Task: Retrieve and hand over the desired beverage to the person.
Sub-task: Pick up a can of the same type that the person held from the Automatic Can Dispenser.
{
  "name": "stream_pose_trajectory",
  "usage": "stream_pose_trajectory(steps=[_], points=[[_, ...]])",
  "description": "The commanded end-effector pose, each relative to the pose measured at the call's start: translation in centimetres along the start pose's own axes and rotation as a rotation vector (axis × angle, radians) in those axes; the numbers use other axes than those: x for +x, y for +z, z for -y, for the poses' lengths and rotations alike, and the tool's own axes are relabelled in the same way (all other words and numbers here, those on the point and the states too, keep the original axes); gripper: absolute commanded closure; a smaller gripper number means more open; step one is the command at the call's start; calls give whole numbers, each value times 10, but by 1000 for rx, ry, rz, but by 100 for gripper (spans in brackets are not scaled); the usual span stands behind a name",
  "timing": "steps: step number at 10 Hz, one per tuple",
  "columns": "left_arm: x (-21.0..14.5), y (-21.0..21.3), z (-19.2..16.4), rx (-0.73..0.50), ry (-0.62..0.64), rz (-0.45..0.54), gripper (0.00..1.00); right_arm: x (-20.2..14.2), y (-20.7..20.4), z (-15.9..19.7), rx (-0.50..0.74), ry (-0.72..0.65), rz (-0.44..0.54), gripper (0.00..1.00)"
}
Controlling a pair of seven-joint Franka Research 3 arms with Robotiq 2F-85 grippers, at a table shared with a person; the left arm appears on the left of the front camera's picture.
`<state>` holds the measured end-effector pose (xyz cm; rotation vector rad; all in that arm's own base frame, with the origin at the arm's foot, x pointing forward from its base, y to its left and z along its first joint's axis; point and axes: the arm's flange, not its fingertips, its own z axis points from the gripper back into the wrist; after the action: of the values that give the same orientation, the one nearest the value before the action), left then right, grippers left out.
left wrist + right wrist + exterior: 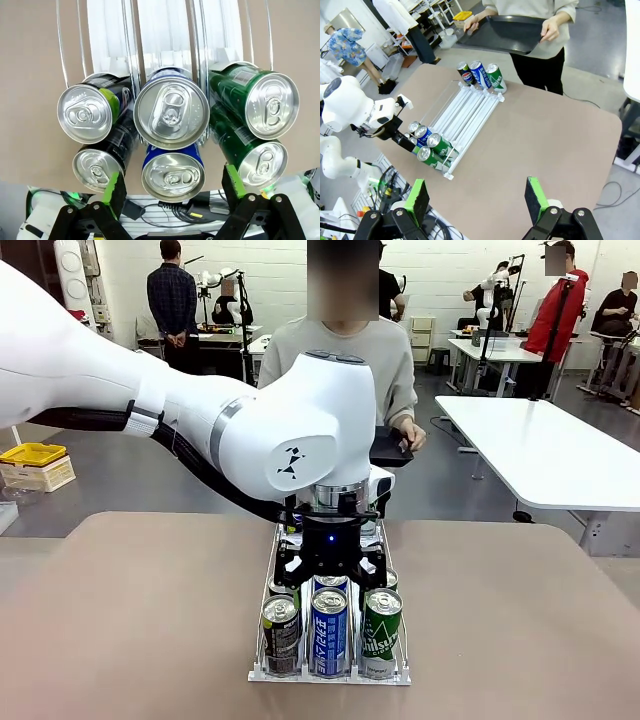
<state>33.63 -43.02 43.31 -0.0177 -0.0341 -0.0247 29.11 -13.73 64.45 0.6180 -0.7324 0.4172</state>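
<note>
Blue can [329, 632], the likely pick, is standing upright in the middle lane at the rack's [330, 678] near end. It is sitting straight below your left gripper [330, 578], which is hanging fully open and empty, pads straddling that lane. Your right gripper [477, 200], also spread and empty, is sitting well off the rack, so the left is nearer.
</note>
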Motion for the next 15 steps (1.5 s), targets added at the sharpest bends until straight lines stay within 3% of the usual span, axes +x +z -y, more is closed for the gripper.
stream_pose_trajectory(steps=[1, 5, 6, 7, 8, 9, 10, 15], points=[[0, -3, 2, 7, 19, -10, 0, 3, -1, 0, 37, 11, 23, 0], [0, -4, 1, -10, 8, -19, 0, 3, -1, 0, 37, 11, 23, 0], [0, -4, 1, -4, 3, -28, 56, 3, -1, 0, 37, 11, 23, 0], [1, -5, 1, -3, 3, -44, 56, 3, -1, 0, 37, 11, 23, 0], [1, -6, 1, -4, 1, -52, 100, 3, -1, 0, 37, 11, 23, 0], [1, -7, 0, -5, -3, -57, 61, 3, -1, 0, 37, 11, 23, 0], [0, -8, 0, -6, -6, -59, 100, 3, -1, 0, 37, 11, 23, 0], [-1, -4, -1, 11, -44, -60, 100, 3, -1, 0, 37, 11, 23, 0]])
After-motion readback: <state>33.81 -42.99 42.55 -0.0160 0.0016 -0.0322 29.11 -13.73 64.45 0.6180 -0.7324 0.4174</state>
